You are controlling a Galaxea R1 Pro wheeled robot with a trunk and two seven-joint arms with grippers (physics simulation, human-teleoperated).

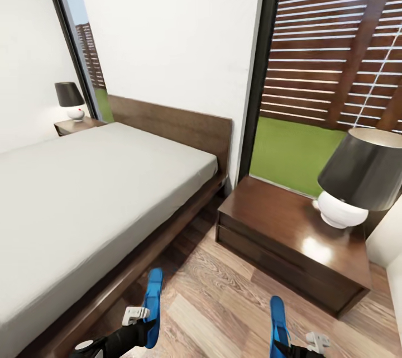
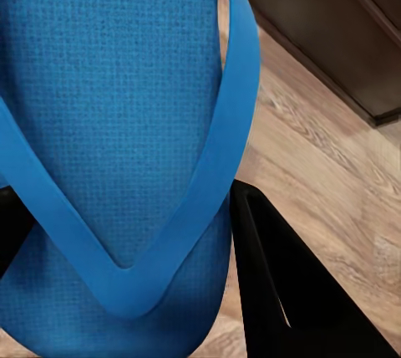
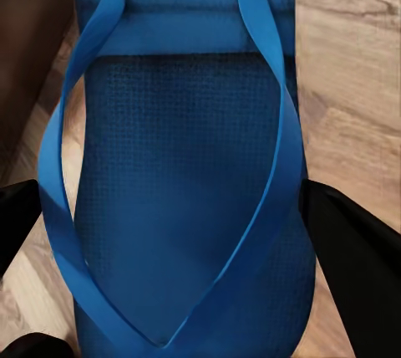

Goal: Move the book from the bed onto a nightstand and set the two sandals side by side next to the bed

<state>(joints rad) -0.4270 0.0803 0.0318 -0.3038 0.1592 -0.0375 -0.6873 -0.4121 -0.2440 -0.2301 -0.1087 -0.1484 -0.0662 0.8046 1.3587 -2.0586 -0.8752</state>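
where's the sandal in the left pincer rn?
Head view, bottom left: the left sandal is held in the left pincer, above the wood floor beside the bed frame. The other sandal is held at its right.

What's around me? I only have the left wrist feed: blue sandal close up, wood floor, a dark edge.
Observer: Head view shows the left gripper holding that sandal beside the bed frame.
Operator: Other sandal?
Observer: In the right gripper, the second sandal held between its black fingers.
Operator: Nightstand free?
Observer: The near nightstand carries a lamp at its far right; I see no book on it.
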